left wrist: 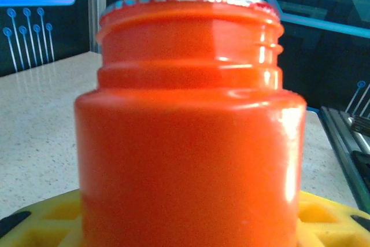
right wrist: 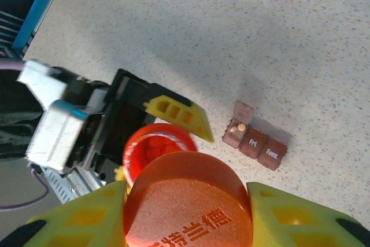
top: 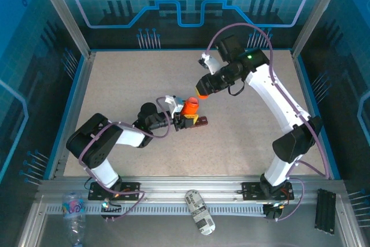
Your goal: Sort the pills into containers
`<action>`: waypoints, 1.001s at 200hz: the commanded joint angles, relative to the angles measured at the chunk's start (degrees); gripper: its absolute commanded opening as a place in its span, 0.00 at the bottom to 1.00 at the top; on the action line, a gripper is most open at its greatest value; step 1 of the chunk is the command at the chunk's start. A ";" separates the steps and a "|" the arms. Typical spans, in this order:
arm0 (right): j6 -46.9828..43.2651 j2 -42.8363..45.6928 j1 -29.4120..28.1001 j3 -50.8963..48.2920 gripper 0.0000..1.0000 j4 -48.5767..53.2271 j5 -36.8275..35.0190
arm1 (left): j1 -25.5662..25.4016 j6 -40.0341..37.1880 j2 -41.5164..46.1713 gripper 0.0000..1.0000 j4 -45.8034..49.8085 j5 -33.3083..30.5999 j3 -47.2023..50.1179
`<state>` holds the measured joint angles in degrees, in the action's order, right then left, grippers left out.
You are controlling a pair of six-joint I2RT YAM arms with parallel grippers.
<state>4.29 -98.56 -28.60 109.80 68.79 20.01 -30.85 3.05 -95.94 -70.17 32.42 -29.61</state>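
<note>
Speckled beige tabletop (top: 144,73) lies under both your arms. Nearest you, your left gripper (left wrist: 188,219) clasps the bright orange cylindrical plastic bottle (left wrist: 191,131) upright between its yellow fingers, mouth uncapped. Just right of those fingers lies the dark red-brown rectangular pill container (right wrist: 255,140), one lid raised over a pale pill (right wrist: 240,126). Farther out, your right gripper (right wrist: 188,217) pinches the round orange cap (right wrist: 185,192) above the bottle.

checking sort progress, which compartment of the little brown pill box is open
The end compartment nearest the orange bottle: its lid stands up and a pale pill lies inside. The two marked Fri. and Tues. are shut.
</note>
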 commanded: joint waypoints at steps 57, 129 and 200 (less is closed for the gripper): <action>-5.27 -3.24 -1.64 2.62 0.43 5.30 1.24 | 0.44 -7.96 5.33 0.00 12.52 4.22 -3.17; -6.15 -4.31 -2.33 0.30 0.43 4.61 3.55 | 0.51 -10.33 6.12 0.00 15.58 4.66 -4.22; -5.81 -4.11 -2.60 -4.20 0.43 2.38 4.95 | 0.58 -11.03 6.20 0.00 16.03 4.93 -4.75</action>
<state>-1.13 -102.26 -30.11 106.98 71.85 22.98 -30.85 -6.42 -91.42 -53.58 35.46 -32.36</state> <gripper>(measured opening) 0.440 0.530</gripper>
